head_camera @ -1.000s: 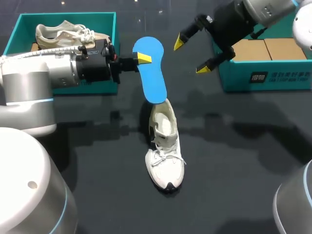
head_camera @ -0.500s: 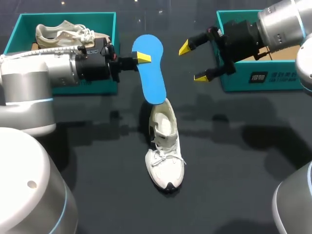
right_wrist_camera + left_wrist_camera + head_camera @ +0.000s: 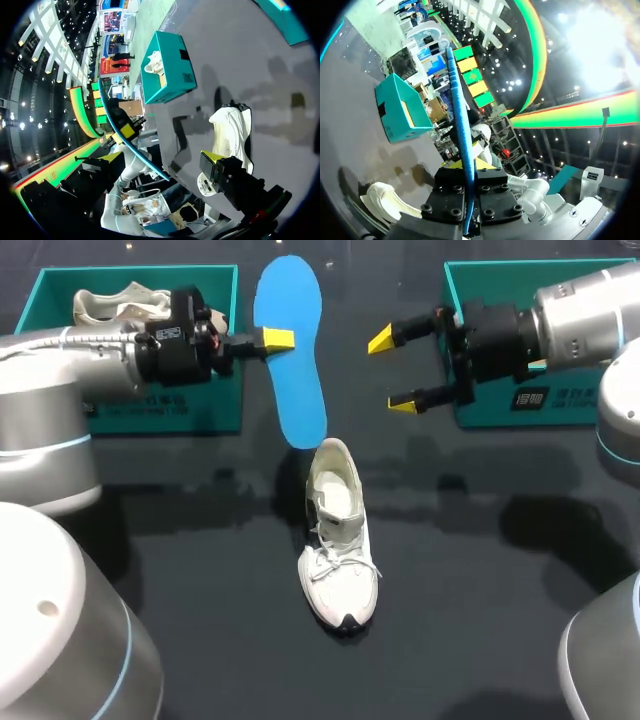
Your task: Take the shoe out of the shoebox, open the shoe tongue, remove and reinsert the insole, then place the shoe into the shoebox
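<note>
**Operator:** Where is the insole, and what has hold of it?

**Spotter:** Your left gripper (image 3: 275, 339) is clamped on the long blue foam insole (image 3: 291, 350), pinching one long edge toward its far end. In your left wrist camera the insole (image 3: 460, 110) runs edge-on straight out from between the fingers. It hangs in the air over the black table (image 3: 480, 570), with its near end just beside the heel of the white lace-up sneaker (image 3: 338, 540); I cannot tell whether the two touch.

**Operator:** And the shoe, and my other arm?

**Spotter:** The sneaker stands on its sole mid-table, toe near and heel far, outside both boxes. Your right gripper (image 3: 394, 371) hovers to the right of the insole and apart from it; its fingers are spread wide with nothing between them. The teal cardboard shoebox on the right (image 3: 480, 415) sits just behind that gripper. The teal cardboard shoebox on the left (image 3: 205, 418) stands at the far left of the table and holds a beige sneaker (image 3: 110, 305).
</note>
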Tool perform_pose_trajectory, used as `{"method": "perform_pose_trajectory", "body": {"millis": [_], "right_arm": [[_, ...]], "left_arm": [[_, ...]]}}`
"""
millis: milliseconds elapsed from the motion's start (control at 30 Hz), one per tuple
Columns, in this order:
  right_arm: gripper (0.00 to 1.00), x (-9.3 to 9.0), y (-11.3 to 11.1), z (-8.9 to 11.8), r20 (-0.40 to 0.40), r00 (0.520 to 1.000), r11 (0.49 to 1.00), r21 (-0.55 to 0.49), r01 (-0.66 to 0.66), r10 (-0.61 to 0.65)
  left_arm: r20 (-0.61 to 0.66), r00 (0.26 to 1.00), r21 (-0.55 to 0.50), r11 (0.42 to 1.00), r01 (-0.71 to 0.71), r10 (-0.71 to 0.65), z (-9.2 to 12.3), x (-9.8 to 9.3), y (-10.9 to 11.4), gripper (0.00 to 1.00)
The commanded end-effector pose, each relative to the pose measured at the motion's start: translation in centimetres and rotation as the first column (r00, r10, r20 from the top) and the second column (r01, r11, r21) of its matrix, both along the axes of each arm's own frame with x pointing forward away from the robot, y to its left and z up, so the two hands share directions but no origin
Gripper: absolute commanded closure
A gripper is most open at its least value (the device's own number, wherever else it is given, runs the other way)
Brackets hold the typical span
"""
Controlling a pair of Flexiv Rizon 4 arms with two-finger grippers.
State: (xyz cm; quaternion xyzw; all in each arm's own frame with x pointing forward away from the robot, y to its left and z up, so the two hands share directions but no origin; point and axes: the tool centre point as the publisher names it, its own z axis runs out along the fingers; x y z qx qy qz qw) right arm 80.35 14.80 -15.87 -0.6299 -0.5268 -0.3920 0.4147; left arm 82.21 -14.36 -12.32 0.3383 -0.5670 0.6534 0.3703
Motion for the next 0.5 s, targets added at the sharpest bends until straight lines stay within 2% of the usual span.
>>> {"method": "perform_pose_trajectory", "body": {"millis": [33,100,467,500], "right_arm": [[0.00,0.55,0.49,-0.42,0.006,1.000,1.000,0.026,-0.012,0.012],[0.00,0.57,0.54,-0.46,0.013,1.000,0.999,0.048,-0.012,0.011],[0.00,0.18,0.24,-0.08,0.029,1.000,0.994,0.108,-0.005,0.002],[0.00,0.19,0.23,0.01,0.035,0.999,0.992,0.122,-0.010,0.005]], "left_arm": [[0.283,0.951,0.006,0.992,-0.128,0.121,0.87,0.10,0.01,1.00],[0.308,0.934,0.002,0.982,-0.191,0.181,1.13,0.29,0.00,1.00],[0.308,0.934,0.002,0.982,-0.191,0.181,1.13,0.29,0.00,1.00],[0.368,0.914,0.011,0.982,-0.188,0.170,1.39,0.23,-0.01,1.00]]}}
